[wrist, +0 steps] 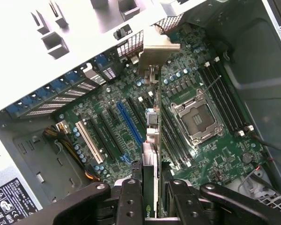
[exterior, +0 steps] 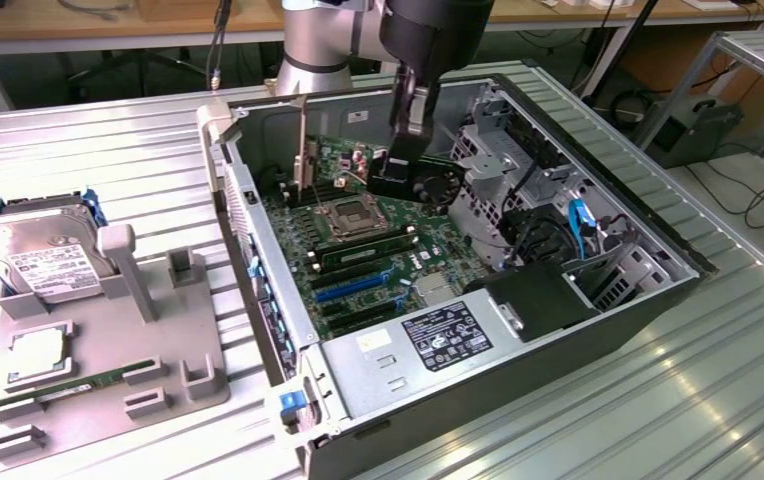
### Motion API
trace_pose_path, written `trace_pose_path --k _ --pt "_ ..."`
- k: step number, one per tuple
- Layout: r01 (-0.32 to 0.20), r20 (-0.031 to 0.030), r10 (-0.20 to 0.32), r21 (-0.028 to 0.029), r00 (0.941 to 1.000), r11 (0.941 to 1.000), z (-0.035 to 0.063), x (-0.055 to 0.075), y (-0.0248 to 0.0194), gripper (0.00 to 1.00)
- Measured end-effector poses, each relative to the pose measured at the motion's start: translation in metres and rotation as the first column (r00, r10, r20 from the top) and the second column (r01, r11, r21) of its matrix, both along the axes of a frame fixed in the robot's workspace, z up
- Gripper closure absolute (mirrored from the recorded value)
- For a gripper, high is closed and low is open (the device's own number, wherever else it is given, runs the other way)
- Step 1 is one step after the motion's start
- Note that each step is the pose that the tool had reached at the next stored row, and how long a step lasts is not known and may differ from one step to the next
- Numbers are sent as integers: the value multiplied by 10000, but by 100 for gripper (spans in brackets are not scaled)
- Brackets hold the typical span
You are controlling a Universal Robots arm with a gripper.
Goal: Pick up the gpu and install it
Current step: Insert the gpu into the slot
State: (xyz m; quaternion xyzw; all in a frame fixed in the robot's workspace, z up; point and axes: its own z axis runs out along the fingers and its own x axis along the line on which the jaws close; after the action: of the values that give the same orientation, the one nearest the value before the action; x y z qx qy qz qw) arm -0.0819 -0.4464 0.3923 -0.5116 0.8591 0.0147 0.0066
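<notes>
Ribbed metal table carries an open computer case that lies on its side, with the motherboard facing up. The gripper hangs inside the case, above the board, and its two black fingers are clamped on the gpu. The card stands on its edge between them and reaches away from the fingers, so its silver bracket is at the far end, close to the slotted rear wall of the case. In the exterior view the bracket is upright beside the gripper. The empty CPU socket lies just to one side of the held card, and a blue slot lies on the other side. Whether the lower edge of the card touches a slot, I cannot tell. Outside the case, well apart from the gripper, a grey tray holds a hard drive.
</notes>
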Motion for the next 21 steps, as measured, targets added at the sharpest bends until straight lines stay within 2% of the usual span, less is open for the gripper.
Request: trace_pose_path --k 21 --pt "-833 0 833 0 9965 9965 0 1 0 74"
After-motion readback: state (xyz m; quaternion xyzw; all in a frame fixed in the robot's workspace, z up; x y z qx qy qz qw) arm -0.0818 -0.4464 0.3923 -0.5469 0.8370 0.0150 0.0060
